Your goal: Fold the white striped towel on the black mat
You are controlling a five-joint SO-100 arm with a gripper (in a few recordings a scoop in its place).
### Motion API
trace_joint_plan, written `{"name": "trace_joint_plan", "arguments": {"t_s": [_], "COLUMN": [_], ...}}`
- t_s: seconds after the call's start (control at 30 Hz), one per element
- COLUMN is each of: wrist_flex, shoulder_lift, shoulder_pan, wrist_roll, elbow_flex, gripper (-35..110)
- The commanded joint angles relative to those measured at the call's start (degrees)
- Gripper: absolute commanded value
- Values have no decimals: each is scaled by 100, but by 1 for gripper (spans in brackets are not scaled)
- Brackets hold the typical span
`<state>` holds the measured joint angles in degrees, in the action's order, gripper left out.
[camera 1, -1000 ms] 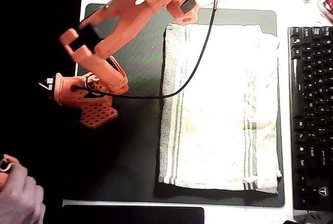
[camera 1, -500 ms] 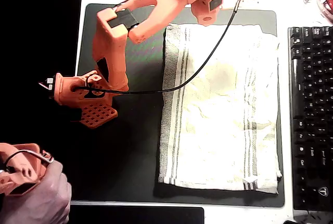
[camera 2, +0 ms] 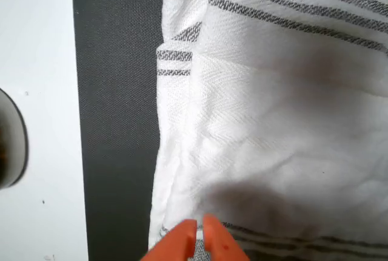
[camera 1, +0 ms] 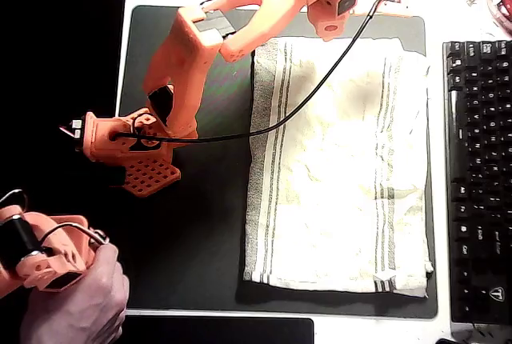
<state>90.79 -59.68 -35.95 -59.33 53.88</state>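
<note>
The white striped towel (camera 1: 336, 164) lies flat and open on the black mat (camera 1: 200, 232), so I think no fold is made yet. My gripper (camera 2: 200, 237) hangs over the towel's edge, fingers together, holding nothing. All the folding is left.

No legible text, keyboard (camera 1: 478, 176) perhaps excepted
</note>
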Motion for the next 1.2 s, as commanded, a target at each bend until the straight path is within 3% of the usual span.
{"name": "trace_joint_plan", "arguments": {"t_s": [0.0, 0.57, 1.17], "wrist_flex": [105, 9, -615], "shoulder_lift": [26, 773, 1318], "shoulder_pan": [-18, 105, 220], "wrist_roll": [9, -62, -387], "elbow_flex": [-387, -721, -466], "gripper": [3, 16, 19]}}
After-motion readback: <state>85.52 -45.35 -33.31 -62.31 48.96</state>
